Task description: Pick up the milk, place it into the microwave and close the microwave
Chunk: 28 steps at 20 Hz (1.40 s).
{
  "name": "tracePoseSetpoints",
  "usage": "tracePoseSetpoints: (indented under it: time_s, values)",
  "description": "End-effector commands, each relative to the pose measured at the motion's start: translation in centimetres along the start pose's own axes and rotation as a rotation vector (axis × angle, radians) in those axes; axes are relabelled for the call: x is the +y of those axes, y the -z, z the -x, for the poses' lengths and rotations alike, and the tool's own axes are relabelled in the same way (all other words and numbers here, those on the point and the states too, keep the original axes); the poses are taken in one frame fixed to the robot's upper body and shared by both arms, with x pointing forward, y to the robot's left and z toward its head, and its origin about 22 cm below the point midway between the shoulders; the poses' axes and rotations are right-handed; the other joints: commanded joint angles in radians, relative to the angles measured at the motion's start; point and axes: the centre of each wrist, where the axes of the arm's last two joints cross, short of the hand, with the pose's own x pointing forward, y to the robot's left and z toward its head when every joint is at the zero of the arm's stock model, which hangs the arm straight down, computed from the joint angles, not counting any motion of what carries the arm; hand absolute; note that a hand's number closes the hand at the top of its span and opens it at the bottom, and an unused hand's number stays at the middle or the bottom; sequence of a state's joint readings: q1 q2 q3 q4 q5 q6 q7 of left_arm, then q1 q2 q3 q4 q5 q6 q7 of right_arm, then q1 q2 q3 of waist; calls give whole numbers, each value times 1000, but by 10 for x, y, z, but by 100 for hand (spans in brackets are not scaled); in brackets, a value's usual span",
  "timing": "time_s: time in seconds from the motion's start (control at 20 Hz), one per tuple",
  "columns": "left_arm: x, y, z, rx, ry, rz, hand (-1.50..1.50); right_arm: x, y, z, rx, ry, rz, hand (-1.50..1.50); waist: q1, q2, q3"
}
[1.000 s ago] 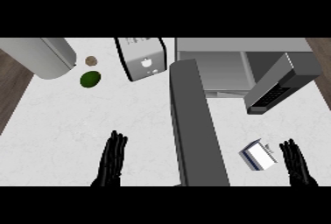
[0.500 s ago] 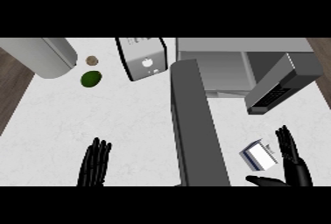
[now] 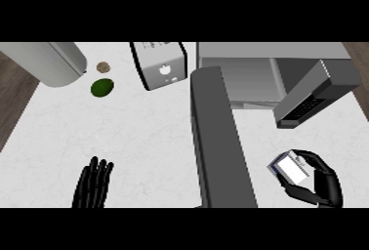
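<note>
Right hand (image 3: 323, 188) is low at the right, fingers and thumb curled round the milk (image 3: 291, 167). It's a small carton, pale face up, tilted in the grasp. It sits right of the open door (image 3: 220, 146) and nearer than the microwave (image 3: 245, 78). Whether the carton is touching the counter (image 3: 144, 136) or is just off it, I can't tell.

Left hand (image 3: 93, 184) rests at the lower edge on the left, fingers straight, nothing in it.

The counter is white, faintly marbled, and fills most of the view. Brown wood floor (image 3: 14, 90) shows down the left side and again at the top right corner.

The microwave stands at the back right, its grey cavity open. The door comes toward us as a long dark slab that splits the counter in two. A dark keypad panel (image 3: 311, 97) angles out on the microwave's right.

Back left there's a big grey cylinder (image 3: 51, 62), cut off by the top edge. Beside it are a small brown round thing (image 3: 103, 66) and a green fruit (image 3: 102, 87), apart from each other. A dark-sided box with a pale face (image 3: 162, 68) leans just left of the microwave; what it is, I can't say.

The door's near end and both wrists run out of view at the bottom, and much of the carton is hidden behind the fingers.
</note>
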<state>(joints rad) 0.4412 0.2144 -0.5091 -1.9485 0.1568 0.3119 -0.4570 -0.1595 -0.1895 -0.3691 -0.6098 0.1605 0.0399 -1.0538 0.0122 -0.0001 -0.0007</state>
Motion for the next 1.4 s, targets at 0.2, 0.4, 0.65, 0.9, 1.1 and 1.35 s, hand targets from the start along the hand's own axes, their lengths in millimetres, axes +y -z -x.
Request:
tracePoseSetpoints:
  time_s: [0.2,0.4,0.65,0.9,1.1,1.35]
  values:
    - [13,2,-12,-1,5,4,-150,17,34,2,0,-123,-15,150,1,2,2]
    - [33,5,-4,-13,-4,16,-150,54,62,-4,17,-146,20,150,13,6,3]
    - [24,8,-4,-14,-10,-13,-150,38,59,-1,-79,-64,-17,150,7,7,3]
    - [30,-6,-10,-6,-20,-10,-150,77,59,-3,-110,63,-72,150,9,5,3]
    - [35,-10,5,-2,-2,-19,-150,91,58,-6,-130,96,-97,150,-4,1,1]
    - [60,-19,-9,4,-7,-20,-150,126,67,-24,-149,103,-94,150,-11,-4,0]
